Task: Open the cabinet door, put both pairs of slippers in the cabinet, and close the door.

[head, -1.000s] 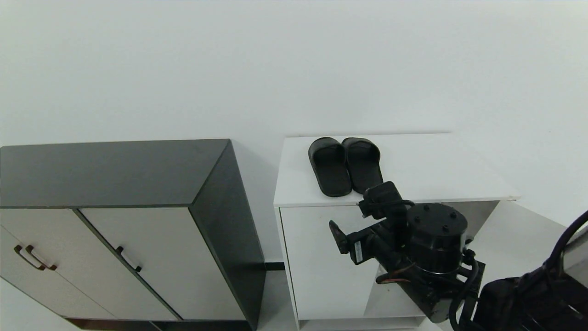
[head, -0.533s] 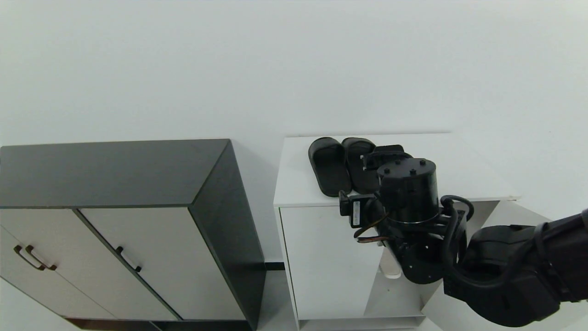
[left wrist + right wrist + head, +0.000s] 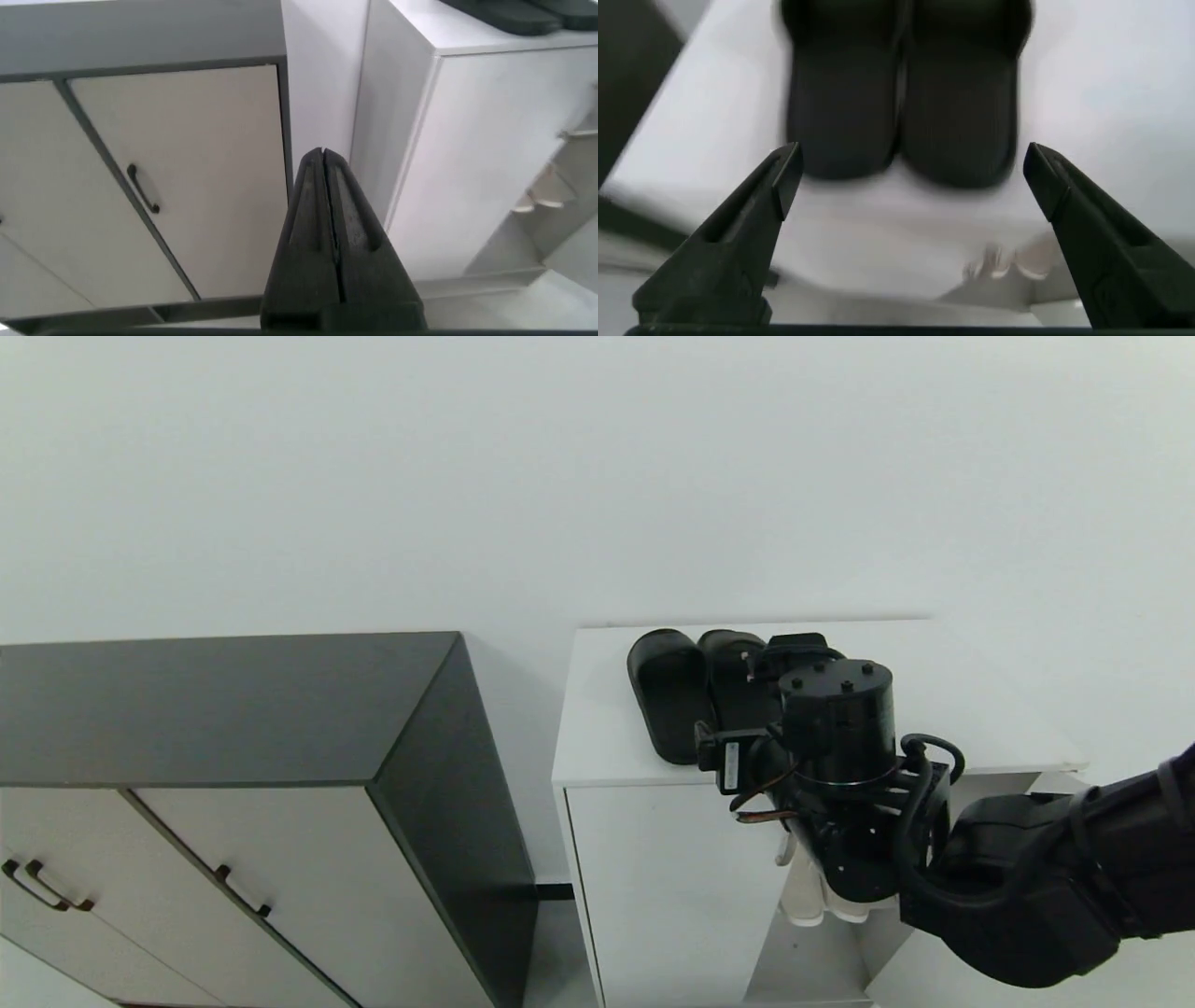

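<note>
A pair of black slippers (image 3: 695,691) lies side by side on top of the white cabinet (image 3: 597,737). My right gripper (image 3: 910,233) hovers open just in front of their heels (image 3: 901,103), its fingers spread wider than the pair and touching nothing. The dark-topped cabinet (image 3: 215,705) stands to the left, its beige doors (image 3: 177,177) shut, with dark handles (image 3: 241,891) (image 3: 142,187). My left gripper (image 3: 323,159) is shut on nothing, low in front of the gap between the two cabinets. Pale slipper-like shapes (image 3: 822,896) sit in the white cabinet's open shelf, partly hidden by my right arm.
A plain white wall (image 3: 597,476) runs behind both cabinets. A narrow gap (image 3: 532,821) separates the dark cabinet from the white one. The right half of the white top (image 3: 971,709) is bare.
My right arm rose from in front of the white cabinet's face up to its top, in front of the black slippers. The head camera shifted, so both cabinets sit slightly lower in the picture.
</note>
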